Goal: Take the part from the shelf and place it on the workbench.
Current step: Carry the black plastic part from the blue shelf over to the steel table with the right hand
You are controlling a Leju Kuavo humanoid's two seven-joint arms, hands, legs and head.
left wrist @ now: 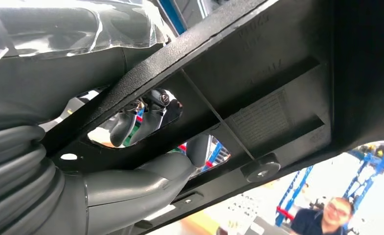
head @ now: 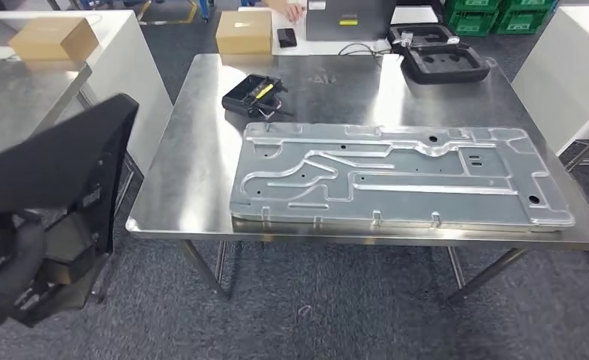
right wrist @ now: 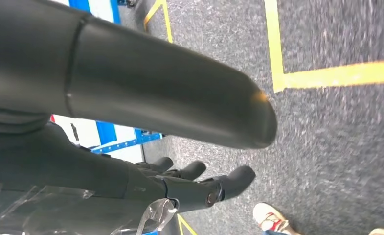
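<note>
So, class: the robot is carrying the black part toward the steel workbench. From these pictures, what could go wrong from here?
1. The left robot hand grips the black part at its lower end, fingers hooked through an opening; the tall part might tilt or slip.
2. The large metal plate covers much of the workbench, so the part may land on it or on the small black box.
</note>
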